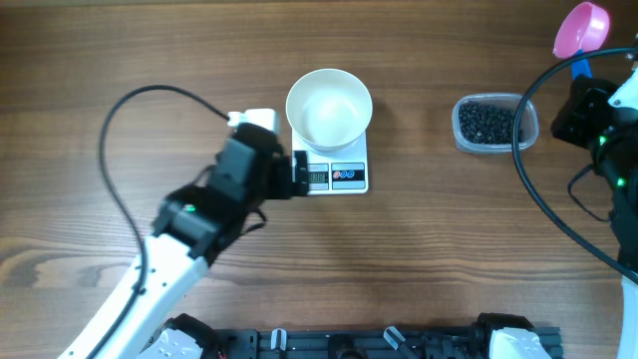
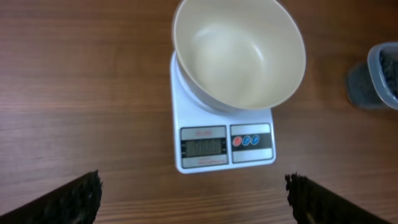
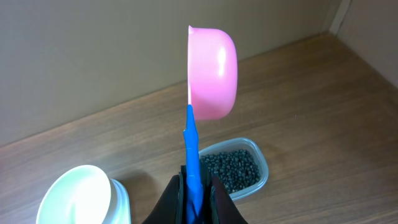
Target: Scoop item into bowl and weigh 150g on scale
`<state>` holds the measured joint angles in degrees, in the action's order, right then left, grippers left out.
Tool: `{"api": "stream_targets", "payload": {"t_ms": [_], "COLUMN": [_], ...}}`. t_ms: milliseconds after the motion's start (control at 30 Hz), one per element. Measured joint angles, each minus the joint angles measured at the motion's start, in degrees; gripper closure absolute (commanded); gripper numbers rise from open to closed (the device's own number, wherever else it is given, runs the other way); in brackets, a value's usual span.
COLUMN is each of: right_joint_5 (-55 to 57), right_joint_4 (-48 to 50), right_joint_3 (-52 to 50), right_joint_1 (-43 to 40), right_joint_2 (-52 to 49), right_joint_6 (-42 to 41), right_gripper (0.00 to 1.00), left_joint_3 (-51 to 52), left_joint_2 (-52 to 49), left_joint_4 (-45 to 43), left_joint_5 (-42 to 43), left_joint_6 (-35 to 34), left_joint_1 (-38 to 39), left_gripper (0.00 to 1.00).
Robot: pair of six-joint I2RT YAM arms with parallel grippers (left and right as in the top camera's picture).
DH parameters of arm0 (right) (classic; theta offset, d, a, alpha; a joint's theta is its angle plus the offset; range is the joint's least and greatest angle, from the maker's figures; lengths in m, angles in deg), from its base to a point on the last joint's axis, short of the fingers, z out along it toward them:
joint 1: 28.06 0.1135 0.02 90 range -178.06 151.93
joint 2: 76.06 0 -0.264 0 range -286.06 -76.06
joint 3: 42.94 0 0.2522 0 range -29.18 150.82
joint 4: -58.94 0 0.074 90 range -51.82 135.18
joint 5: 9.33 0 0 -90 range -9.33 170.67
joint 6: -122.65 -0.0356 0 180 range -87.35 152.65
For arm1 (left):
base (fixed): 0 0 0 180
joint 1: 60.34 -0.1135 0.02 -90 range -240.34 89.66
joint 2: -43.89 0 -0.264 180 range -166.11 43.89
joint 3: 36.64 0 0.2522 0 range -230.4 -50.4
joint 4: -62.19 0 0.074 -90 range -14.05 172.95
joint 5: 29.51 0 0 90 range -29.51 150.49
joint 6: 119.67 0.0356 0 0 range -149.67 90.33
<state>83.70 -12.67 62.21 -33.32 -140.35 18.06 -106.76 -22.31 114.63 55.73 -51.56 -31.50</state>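
The empty white bowl (image 1: 329, 107) (image 2: 239, 53) (image 3: 74, 196) stands on the small white scale (image 1: 337, 176) (image 2: 224, 146). My left gripper (image 1: 297, 176) (image 2: 194, 196) hangs open just in front of the scale's display, nothing between its fingers (image 2: 78, 199). The item, tiny black beads (image 1: 486, 123) (image 3: 230, 168), lies in a clear tub to the right. At the far right my right gripper (image 1: 581, 82) (image 3: 196, 190) is shut on the blue handle of a pink scoop (image 1: 581, 30) (image 3: 211, 74). The scoop is held up above the table, beyond the tub, turned on its side.
The clear plastic tub (image 1: 526, 125) (image 2: 382, 74) sits on the wooden table right of the scale. A black cable (image 1: 125, 110) loops over the table at the left, and another (image 1: 558, 214) curves at the right. A black rail (image 1: 369, 344) runs along the front edge.
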Motion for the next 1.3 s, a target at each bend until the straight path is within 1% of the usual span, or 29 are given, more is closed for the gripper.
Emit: {"api": "stream_targets", "payload": {"t_ms": [100, 200, 300, 467, 767, 1033, 1167, 1300], "right_joint_5": [0.0, 0.0, 0.0, 0.0, 0.0, 0.5, 1.0, 1.1], "right_joint_4": [0.0, 0.0, 0.0, 0.6, 7.5, 9.9, 9.9, 9.9], "right_joint_3": [0.0, 0.0, 0.0, 0.0, 0.0, 0.0, 0.0, 0.0], "right_joint_1": [0.0, 0.0, 0.0, 0.0, 0.0, 0.0, 0.0, 0.0], "right_joint_2": [0.0, 0.0, 0.0, -0.1, -4.6, -5.5, -5.5, -5.5], "right_joint_6": [1.0, 1.3, 1.5, 3.7, 7.2, 11.6, 10.7, 7.1], "right_gripper": [0.96, 0.96, 0.96, 0.96, 0.96, 0.96, 0.96, 0.96], "left_joint_3": [0.0, 0.0, 0.0, 0.0, 0.0, 0.0, 0.0, 0.0], "left_joint_2": [0.9, 0.9, 0.9, 0.9, 0.9, 0.9, 0.9, 0.9], "left_joint_4": [4.5, 6.8, 7.3, 7.4, 7.4, 7.4, 7.4, 7.4], "left_joint_5": [5.7, 7.4, 7.9, 8.4, 8.6, 8.8, 8.8, 8.8], "left_joint_6": [3.0, 4.4, 5.1, 5.3, 5.3, 5.3, 5.3, 5.3], "left_joint_1": [-6.6, -11.6, -14.6, -15.0, -15.0, -15.0, -15.0, -15.0], "left_gripper": [0.0, 0.0, 0.0, 0.0, 0.0, 0.0, 0.0, 0.0]}}
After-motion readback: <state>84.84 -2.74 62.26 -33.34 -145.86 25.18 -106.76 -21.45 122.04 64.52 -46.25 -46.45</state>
